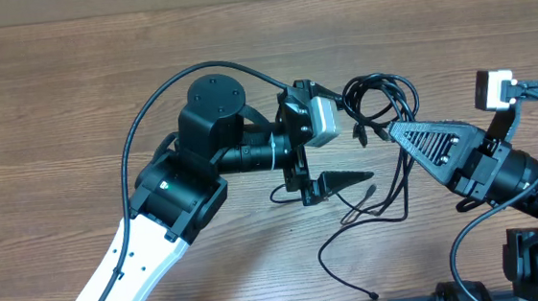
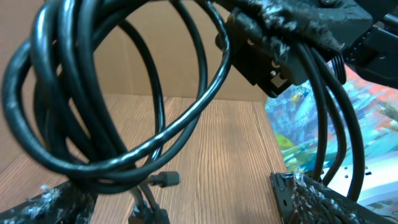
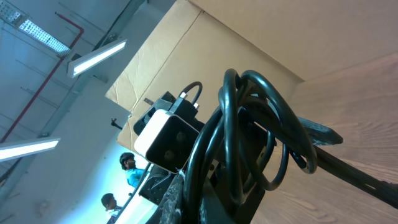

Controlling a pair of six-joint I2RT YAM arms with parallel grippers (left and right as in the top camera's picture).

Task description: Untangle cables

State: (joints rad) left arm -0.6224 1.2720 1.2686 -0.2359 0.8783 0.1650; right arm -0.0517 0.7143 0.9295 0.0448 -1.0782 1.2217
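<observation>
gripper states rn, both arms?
Left gripper: open, clamping nothing.
Right gripper: closed on the cables.

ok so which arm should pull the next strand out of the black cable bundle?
Left. The right gripper is shut on the thin black looped cables, holding them up. The left gripper is open, its fingers either side of the hanging loops, so it can likely pinch one strand.
</observation>
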